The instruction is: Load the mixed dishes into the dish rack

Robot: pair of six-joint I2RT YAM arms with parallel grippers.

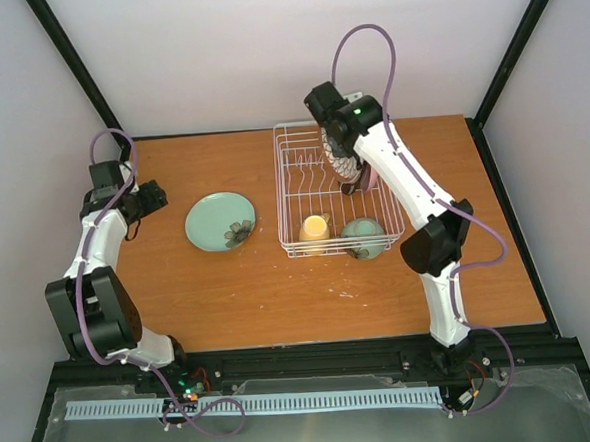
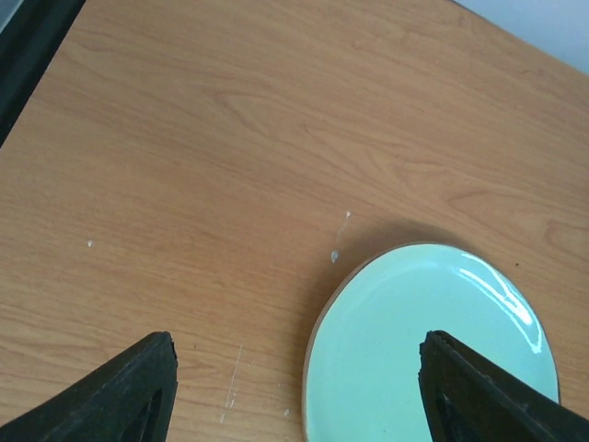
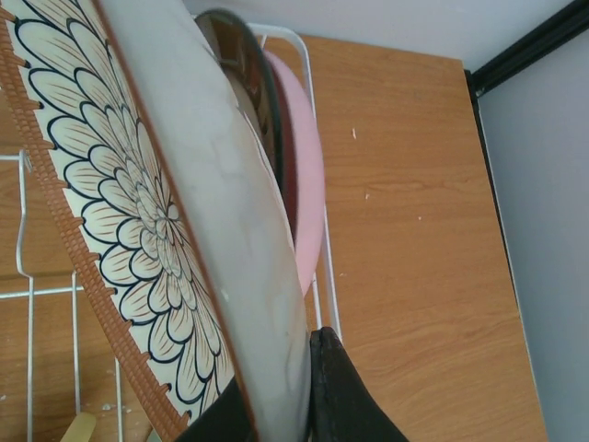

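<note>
The white wire dish rack stands at the table's middle back. A pale yellow mug and a mint green bowl sit in its near end. The pink plate stands upright against the rack's right side. My right gripper is shut on the rim of the petal-patterned plate, held on edge over the rack, close to the pink plate. The light teal plate lies flat on the table. My left gripper hovers open to the left of it.
A dark-rimmed dish stands between the held plate and the pink one. Black frame posts and white walls border the wooden table. The right arm reaches over the rack's right side.
</note>
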